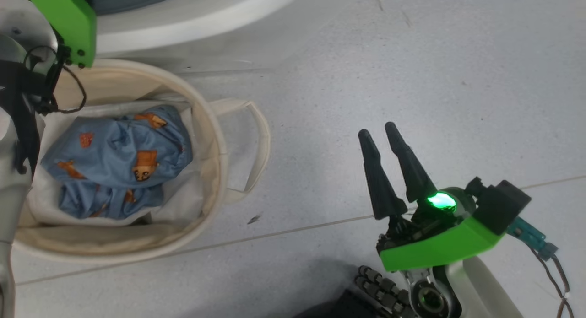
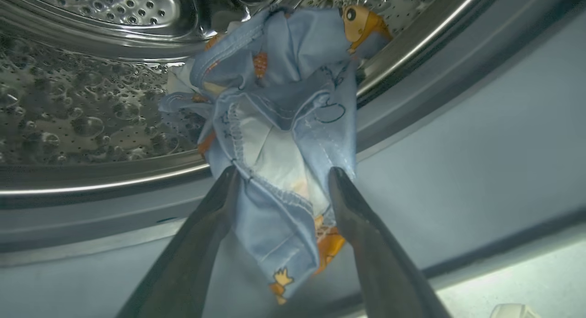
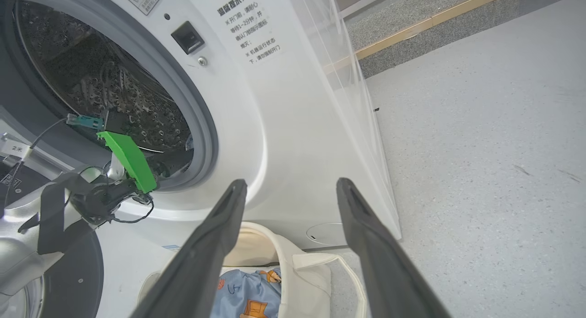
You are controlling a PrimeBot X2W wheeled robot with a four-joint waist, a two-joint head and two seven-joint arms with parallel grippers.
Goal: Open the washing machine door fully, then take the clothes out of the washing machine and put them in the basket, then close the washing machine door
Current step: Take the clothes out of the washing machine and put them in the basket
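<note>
Currently: one blue cartoon-print garment [image 2: 284, 80] draped over the front lip of the washing machine [image 3: 284, 126] drum [image 2: 91, 103], between the spread fingers of the left gripper [image 2: 284, 169]. Second garment [image 1: 119, 162] bunched mid-basket [image 1: 215, 139]. Right gripper [image 1: 377, 128] spread, empty, above the floor [image 1: 412, 57].

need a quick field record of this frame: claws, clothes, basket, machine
left claw: open at the drum mouth, jaws either side of the hanging garment, not closed on it
right claw: open, empty, above the floor beside the basket
hanging garment: blue, printed, draped out over the drum lip
basket garment: bunched on a white sheet in the basket
basket: on the floor by the washing machine
washing machine: drum mouth uncovered
</note>
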